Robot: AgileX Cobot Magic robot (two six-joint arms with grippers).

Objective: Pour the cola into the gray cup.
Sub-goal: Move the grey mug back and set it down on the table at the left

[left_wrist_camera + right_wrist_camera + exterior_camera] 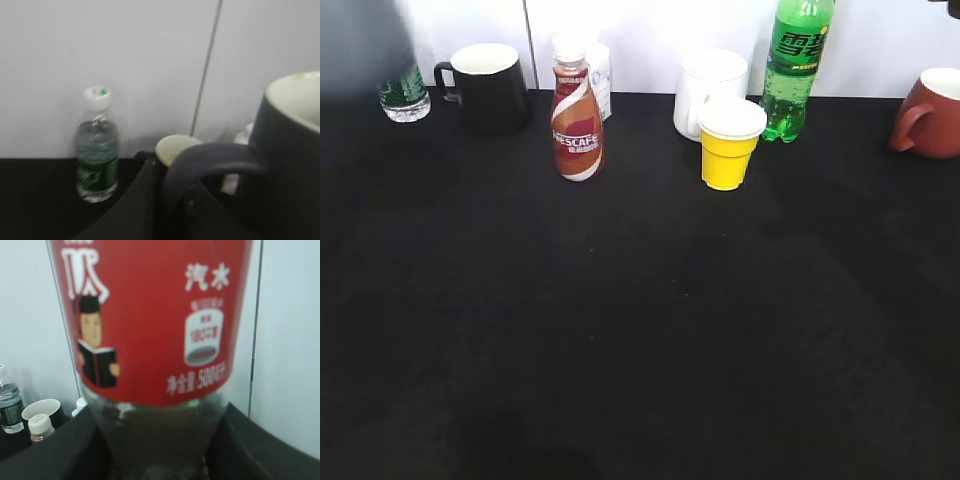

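Note:
The cola bottle (150, 315), clear plastic with a red label and dark liquid at its base, fills the right wrist view. My right gripper (157, 452) is shut on its lower body, with a black finger on each side. The gray cup (287, 165), blue-gray with a cream inside, is close up at the right of the left wrist view. My left gripper (172, 197) is shut on its curved handle. Only a bit of the bottle and a blur of the cup show at the top corners of the exterior view; the fingers of both grippers are out of it.
Along the back of the black table (640, 330) stand a small water bottle (402, 95), a black mug (490, 85), a Nescafe bottle (577, 130), a white mug (710, 85), a yellow cup (728, 150), a green soda bottle (798, 60) and a dark red mug (930, 115).

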